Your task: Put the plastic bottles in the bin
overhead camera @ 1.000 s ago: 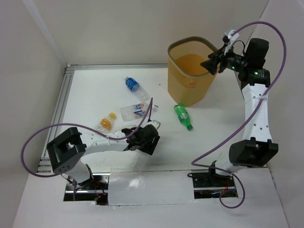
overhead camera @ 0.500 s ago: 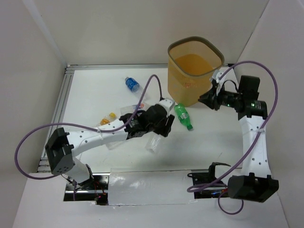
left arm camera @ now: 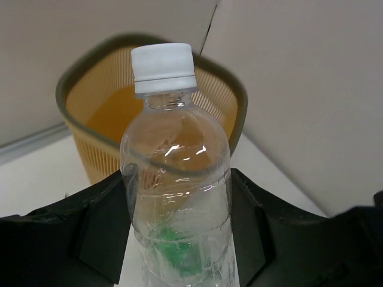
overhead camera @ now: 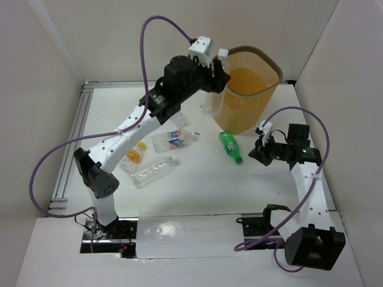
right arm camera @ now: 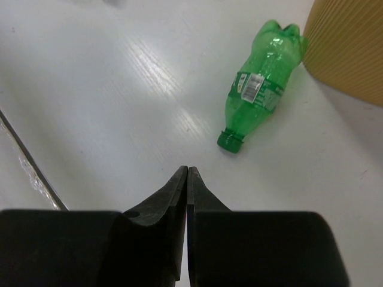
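Now the left pincer [left arm camera: 178, 234] pinches a clear white-capped bottle [left arm camera: 175, 161] upright, just beside the rim of the bin [overhead camera: 273, 64]. Best carry it fully over the bin's mouth before letting go. The right pincer [right arm camera: 187, 174], pressed together, hovers near the green bottle [right arm camera: 263, 84] at the bin's foot.

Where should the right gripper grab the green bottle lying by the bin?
Probably across the labelled middle of the green bottle, from above: it lies on its side, base close to the bin. The right gripper is shut; open first.
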`<act>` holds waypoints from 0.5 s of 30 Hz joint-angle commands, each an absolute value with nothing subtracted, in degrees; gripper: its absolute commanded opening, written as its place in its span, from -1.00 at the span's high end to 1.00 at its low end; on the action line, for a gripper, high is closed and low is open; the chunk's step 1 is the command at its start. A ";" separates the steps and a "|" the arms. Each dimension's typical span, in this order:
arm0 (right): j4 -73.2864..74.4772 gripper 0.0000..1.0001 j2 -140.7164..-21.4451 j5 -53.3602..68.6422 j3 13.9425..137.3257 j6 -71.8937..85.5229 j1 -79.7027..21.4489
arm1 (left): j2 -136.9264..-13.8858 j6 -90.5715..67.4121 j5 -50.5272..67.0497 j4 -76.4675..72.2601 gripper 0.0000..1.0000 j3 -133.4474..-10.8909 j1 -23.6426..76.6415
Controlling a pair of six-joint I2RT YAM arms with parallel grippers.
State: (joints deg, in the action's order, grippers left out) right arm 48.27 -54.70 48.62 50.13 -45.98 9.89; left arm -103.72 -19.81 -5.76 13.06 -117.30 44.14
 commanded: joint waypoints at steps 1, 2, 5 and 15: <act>44.74 0.84 -53.61 47.29 48.08 -46.49 9.67 | -106.34 -22.39 2.18 -0.32 0.90 -121.64 41.93; 44.04 0.84 -53.61 47.29 47.03 -46.49 9.67 | -107.48 -23.72 2.89 -3.14 0.97 -122.16 40.71; 43.24 0.84 -54.31 46.67 45.62 -46.49 9.15 | -109.76 -31.09 5.36 -14.04 1.00 -122.17 37.98; 41.31 0.84 -55.99 45.97 44.47 -47.11 8.09 | -122.59 -52.29 3.87 -35.95 0.98 -127.60 35.41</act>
